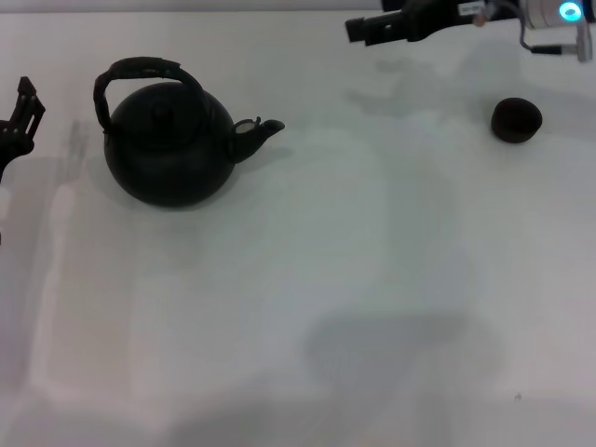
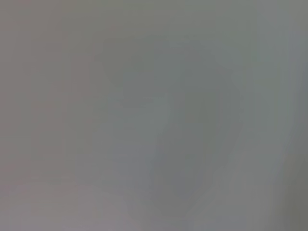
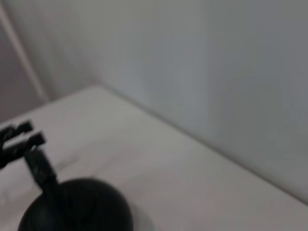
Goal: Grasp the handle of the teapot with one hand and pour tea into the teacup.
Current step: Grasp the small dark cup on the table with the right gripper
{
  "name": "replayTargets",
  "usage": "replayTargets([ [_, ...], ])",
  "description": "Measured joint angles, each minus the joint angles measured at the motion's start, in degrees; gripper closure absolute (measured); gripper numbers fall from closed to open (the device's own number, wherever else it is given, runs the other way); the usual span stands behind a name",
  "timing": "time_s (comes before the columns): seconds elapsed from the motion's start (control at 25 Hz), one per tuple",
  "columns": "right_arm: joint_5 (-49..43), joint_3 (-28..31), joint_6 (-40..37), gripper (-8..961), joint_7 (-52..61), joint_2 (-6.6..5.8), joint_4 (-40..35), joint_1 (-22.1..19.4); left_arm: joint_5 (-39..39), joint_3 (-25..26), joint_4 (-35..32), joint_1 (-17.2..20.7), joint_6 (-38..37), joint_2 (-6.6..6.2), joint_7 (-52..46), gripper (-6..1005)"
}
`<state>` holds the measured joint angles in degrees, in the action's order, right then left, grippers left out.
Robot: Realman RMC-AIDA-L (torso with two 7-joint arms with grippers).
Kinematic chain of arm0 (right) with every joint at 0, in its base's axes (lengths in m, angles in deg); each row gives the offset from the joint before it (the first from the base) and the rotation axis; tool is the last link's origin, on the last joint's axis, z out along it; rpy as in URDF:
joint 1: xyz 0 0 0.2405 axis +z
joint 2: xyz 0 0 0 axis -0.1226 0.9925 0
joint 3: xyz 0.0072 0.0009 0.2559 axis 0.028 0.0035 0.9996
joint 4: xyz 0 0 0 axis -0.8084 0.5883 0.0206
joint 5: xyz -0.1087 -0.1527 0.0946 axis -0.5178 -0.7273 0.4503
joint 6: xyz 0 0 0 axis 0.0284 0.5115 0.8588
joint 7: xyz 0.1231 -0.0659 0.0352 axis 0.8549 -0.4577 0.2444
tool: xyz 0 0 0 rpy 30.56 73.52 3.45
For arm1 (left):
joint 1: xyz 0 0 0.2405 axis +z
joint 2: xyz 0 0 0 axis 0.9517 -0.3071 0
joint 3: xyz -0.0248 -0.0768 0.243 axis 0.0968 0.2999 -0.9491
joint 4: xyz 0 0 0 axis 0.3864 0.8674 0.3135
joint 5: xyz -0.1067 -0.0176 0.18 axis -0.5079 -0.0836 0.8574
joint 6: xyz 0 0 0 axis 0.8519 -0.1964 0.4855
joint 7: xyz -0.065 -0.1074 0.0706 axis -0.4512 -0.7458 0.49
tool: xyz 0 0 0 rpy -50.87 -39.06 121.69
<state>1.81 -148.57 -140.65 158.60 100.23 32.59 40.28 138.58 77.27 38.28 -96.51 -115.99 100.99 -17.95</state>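
white table (image 1: 307,279): teapot (image 1: 169,140) beside left gripper (image 1: 20,116).

A plain white surface (image 1: 307,279) carries just two things. The black teapot (image 1: 172,140) stands upright toward the left side, its spout pointing right, and the small dark teacup (image 1: 516,120) sits well apart from it, far over on the right near the back.

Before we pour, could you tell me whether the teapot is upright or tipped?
Upright: the teapot sits flat on the table, handle arched above, spout level.
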Motion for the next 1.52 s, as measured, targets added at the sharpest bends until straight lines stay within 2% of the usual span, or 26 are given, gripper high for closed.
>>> replayTargets([
  [0.2,-16.21,-0.02,-1.82,114,9.56,0.02,-0.17,6.56,0.0,0.06,0.01,-0.19,-0.13,0.0,0.0,183],
  [0.52,-45.08,0.16,-4.19,114,27.18,2.45,0.17,14.6,0.01,0.06,0.01,-0.21,-0.18,-0.03,0.0,184],
  [0.76,-54.35,0.84,-6.13,114,32.58,2.89,0.75,15.65,0.02,0.06,-0.1,-0.27,-0.16,-0.09,0.19,184],
  [1.08,-60.91,6.09,-8.65,115,33.49,3.26,5.53,14.79,0.22,0.05,-0.17,-0.59,0.11,-0.16,0.09,183],
  [1.52,-64.23,6.14,-6.23,115,33.55,5.72,8.98,13.14,0.35,-0.16,0.06,-0.87,0.29,-0.09,0.0,184],
])
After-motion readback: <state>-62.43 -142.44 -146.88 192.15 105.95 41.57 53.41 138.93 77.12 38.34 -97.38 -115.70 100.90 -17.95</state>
